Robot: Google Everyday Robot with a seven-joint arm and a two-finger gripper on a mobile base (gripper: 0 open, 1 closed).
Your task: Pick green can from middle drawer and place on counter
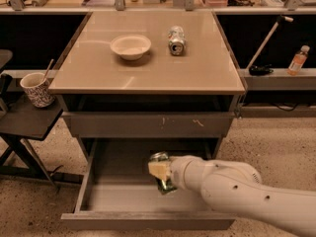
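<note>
The green can [166, 184] is tilted and held above the grey floor of the open middle drawer [113, 197], near its middle. My gripper [161, 172] is shut on the can, with a pale yellow finger [157, 169] across its side. The white arm reaches in from the lower right and hides the drawer's right part. The tan counter [148, 68] is the cabinet's top, above the drawer.
On the counter are a white bowl [131, 46] and a silver-white can [176, 39] lying on its side. A shut, scratched drawer front [148, 125] sits above the open drawer. A patterned cup [35, 89] stands on the dark side table at left. A bottle [298, 59] stands at right.
</note>
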